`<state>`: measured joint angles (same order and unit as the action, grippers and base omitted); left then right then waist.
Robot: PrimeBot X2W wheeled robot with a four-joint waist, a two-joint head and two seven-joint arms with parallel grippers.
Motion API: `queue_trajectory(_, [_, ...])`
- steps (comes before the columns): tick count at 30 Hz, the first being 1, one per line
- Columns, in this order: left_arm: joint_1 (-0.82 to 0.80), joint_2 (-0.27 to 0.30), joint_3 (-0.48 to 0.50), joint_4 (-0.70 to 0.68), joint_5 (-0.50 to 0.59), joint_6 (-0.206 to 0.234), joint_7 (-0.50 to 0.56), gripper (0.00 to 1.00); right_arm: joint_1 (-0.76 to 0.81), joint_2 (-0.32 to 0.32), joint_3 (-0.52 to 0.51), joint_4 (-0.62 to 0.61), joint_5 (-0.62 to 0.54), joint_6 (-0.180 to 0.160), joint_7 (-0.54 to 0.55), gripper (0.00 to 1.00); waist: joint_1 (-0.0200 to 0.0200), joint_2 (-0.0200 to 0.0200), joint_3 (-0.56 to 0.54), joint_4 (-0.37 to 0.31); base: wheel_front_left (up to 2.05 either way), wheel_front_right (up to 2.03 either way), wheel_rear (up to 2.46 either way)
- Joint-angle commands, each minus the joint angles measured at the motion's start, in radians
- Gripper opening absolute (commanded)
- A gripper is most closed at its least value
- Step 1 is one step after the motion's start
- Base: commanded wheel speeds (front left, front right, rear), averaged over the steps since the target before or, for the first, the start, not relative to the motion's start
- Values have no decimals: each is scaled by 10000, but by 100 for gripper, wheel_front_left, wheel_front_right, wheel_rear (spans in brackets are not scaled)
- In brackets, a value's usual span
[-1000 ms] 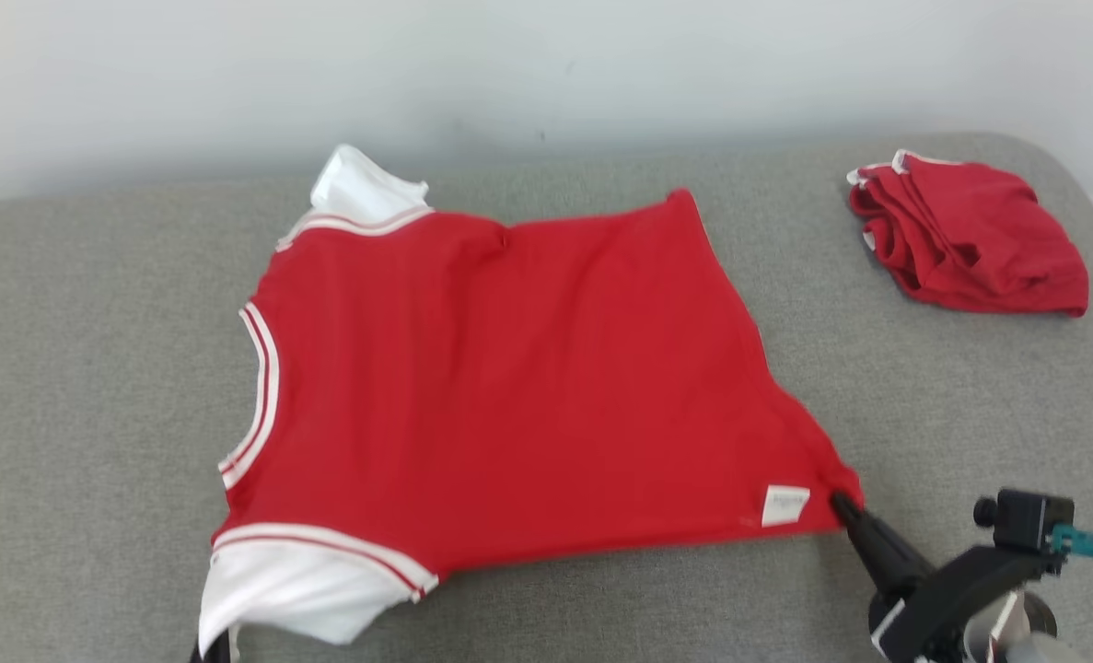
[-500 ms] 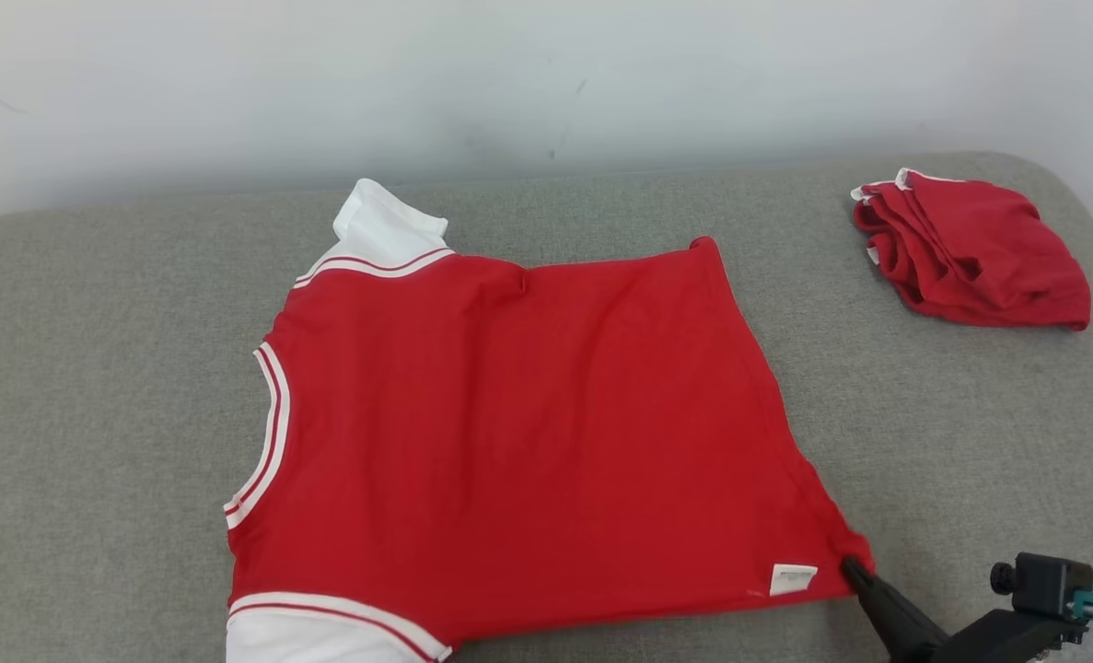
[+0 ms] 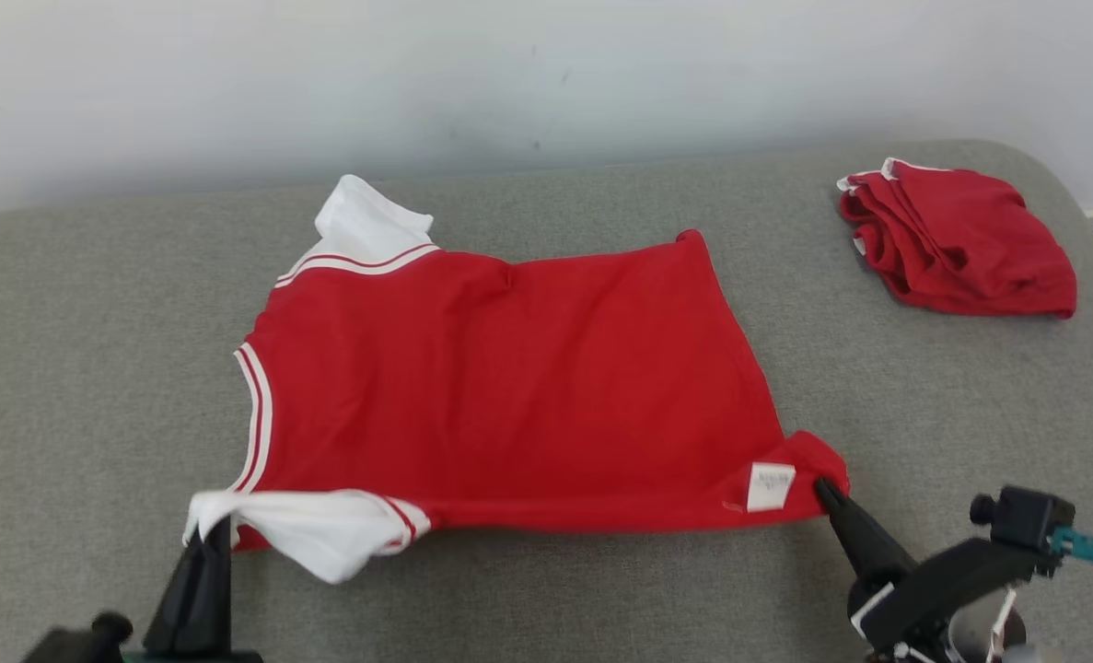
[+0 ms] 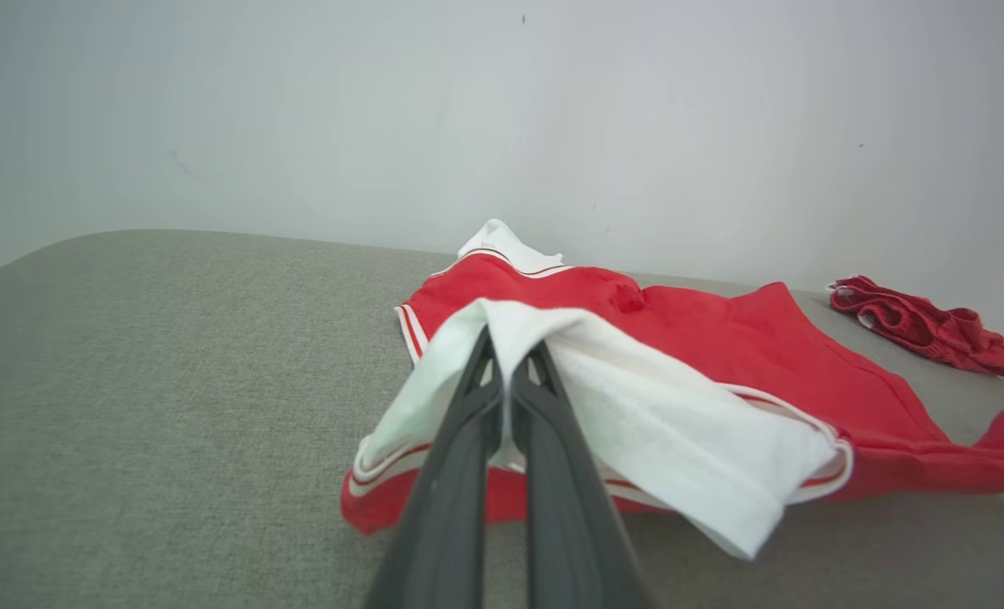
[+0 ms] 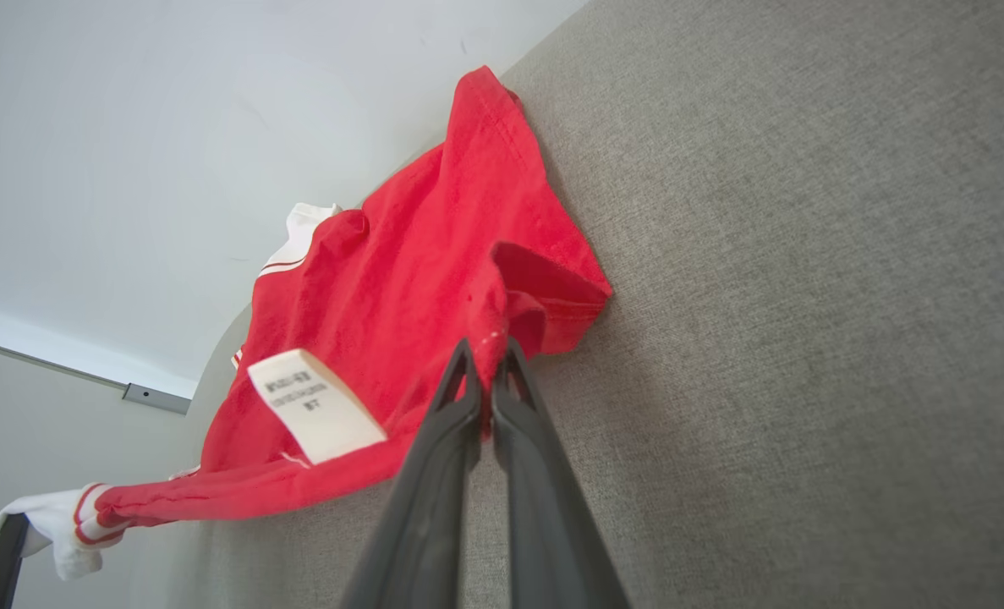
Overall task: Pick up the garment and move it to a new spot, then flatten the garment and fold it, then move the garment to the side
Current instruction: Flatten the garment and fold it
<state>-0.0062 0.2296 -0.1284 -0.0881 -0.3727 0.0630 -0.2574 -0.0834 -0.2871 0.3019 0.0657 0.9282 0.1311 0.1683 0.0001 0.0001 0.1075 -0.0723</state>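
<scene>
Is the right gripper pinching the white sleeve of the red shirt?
No, the right gripper is shut on a hem corner of the red fabric shirt, beside its white care label.

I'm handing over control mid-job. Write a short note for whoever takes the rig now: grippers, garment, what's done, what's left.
Grippers: the left gripper is shut on the near white sleeve of the red shirt. The right gripper is shut on the near hem corner, beside the white tag.
Things: the shirt is spread on the grey surface, with its near edge pinched up at both ends. A second red garment lies bunched at far right.
Done: the shirt looks mostly flattened.
Left: fold it, then move it aside.
</scene>
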Motion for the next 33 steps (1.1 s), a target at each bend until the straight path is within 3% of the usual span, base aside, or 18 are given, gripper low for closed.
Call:
queue_trajectory(1, [-424, 146, 99, 248, -65, -86, 36, 0, -374, 82, -57, 160, -228, -8, 93, 0, -1, -1, 116, -134, 0, 0, 0])
queue_trajectory(8, [-2078, 443, 66, 1788, -284, -590, 308, 0, -2049, 800, 61, 1420, -716, -8, 455, 0, -1, -1, 442, -451, 0, 0, 0])
queue_trajectory(14, [-3187, 486, -154, 3334, -266, -973, 248, 0, -3136, 1060, 190, 2472, -872, -8, 355, 0, -1, -1, 551, -480, 0, 0, 0])
queue_trajectory(15, [-3765, 480, -220, 4231, -229, -1133, 154, 0, -3689, 1152, 262, 3116, -860, -7, 245, 0, -1, -1, 564, -481, 0, 0, 0])
queue_trajectory(19, [-4176, 411, -271, 4933, -187, -1242, 40, 0, -4203, 1243, 385, 3752, -815, -7, 12, 1, -1, -1, 593, -456, 0, 0, 0])
queue_trajectory(20, [-4254, 409, -297, 5077, -120, -1265, 19, 0, -4316, 1241, 449, 3908, -845, -7, -71, 8, -1, -1, 607, -439, 0, 0, 0])
queue_trajectory(21, [-4340, 391, -303, 5222, -86, -1260, 2, 0, -4425, 1219, 545, 4018, -916, -7, -181, 36, -1, -1, 625, -411, 0, 0, 0])
queue_trajectory(22, [-4432, 392, -303, 5330, 13, -1182, -27, 14, -4515, 1200, 645, 4128, -980, -7, -316, 88, -1, -1, 636, -384, 0, 0, 0])
queue_trajectory(23, [-4509, 391, -363, 5402, 126, -1180, -29, 100, -4576, 1194, 730, 4244, -980, -7, -416, 100, -1, -1, 646, -354, 0, 0, 0])
queue_trajectory(33, [-3987, 91, 143, 4975, 406, -1137, -87, 100, -4652, 672, 1445, 4545, -1071, -7, -1704, 100, -1, -1, 503, -143, 0, 0, 0])
